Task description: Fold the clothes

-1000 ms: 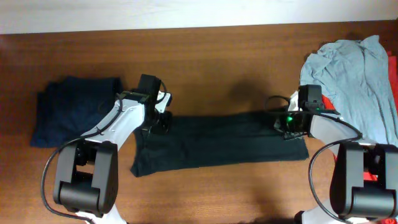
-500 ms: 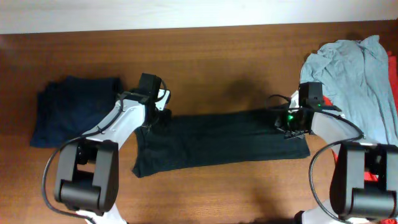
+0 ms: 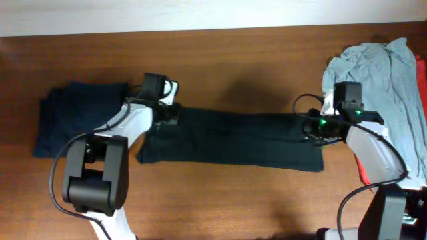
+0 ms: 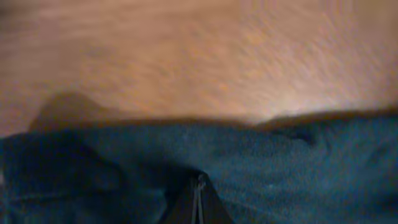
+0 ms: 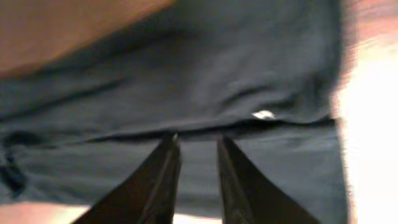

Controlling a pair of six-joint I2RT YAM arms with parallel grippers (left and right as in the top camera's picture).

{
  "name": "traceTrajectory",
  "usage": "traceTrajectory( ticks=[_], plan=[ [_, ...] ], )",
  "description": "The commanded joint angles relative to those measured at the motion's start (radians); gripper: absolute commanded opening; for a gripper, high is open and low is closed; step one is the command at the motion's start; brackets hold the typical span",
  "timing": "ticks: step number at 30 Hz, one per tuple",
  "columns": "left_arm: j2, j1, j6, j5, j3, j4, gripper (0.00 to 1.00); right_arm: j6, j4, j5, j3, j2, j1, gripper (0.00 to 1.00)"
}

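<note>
Left claw [image 4: 199, 186] pinches black T-shirt [image 3: 233, 137]; its white label [image 5: 263, 114] is unreadable.

T-shirt [image 3: 233, 140] lies on table [image 3: 233, 60] between folded garment [image 3: 73, 117] and shirt heap [image 3: 387, 87].

Bare table [image 3: 233, 73] lies behind the black T-shirt [image 3: 233, 137]; navy garment [image 3: 73, 117] and grey shirt [image 3: 380, 80] flank it.

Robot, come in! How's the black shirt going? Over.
Left gripper shut on black shirt, left end. Right gripper open over right end. Shirt a long flat strip. Nothing on it.
</note>
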Motion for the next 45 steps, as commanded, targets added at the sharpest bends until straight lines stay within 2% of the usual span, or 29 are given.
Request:
traceTrajectory(
  ticks=[1,6,11,12,16,24,27,35,39,45],
  plan=[
    [0.069,0.063,0.015,-0.015,0.001,-0.002,0.00,-0.024,-0.013,0.008,0.011,-0.014,-0.076,0.31],
    [0.069,0.083,0.016,-0.020,0.039,-0.005,0.07,-0.095,-0.013,-0.069,0.011,0.016,-0.149,0.41],
    [0.069,0.088,0.015,-0.016,0.127,-0.079,0.08,-0.172,-0.002,-0.119,0.011,0.089,-0.184,0.49],
    [0.069,0.087,0.015,-0.016,0.147,-0.101,0.13,-0.198,0.006,-0.143,0.011,0.111,-0.184,0.51],
    [0.064,0.087,0.015,-0.015,0.261,-0.236,0.28,-0.279,0.037,-0.220,0.010,0.209,-0.184,0.54],
    [0.016,0.087,0.015,-0.016,0.552,-0.566,0.32,-0.480,0.054,-0.352,0.010,0.364,-0.184,0.57],
    [-0.023,0.087,0.016,-0.016,0.604,-0.626,0.32,-0.541,0.025,-0.373,0.010,0.394,-0.184,0.57],
    [-0.167,0.087,0.016,-0.016,0.621,-0.690,0.34,-0.531,-0.022,-0.391,0.009,0.417,-0.260,0.57],
    [-0.225,0.087,0.020,-0.016,0.621,-0.702,0.33,-0.396,-0.036,-0.315,0.009,0.417,-0.367,0.57],
    [-0.259,0.087,0.023,-0.016,0.621,-0.706,0.33,-0.366,-0.055,-0.338,0.008,0.417,-0.487,0.59]
  ],
)
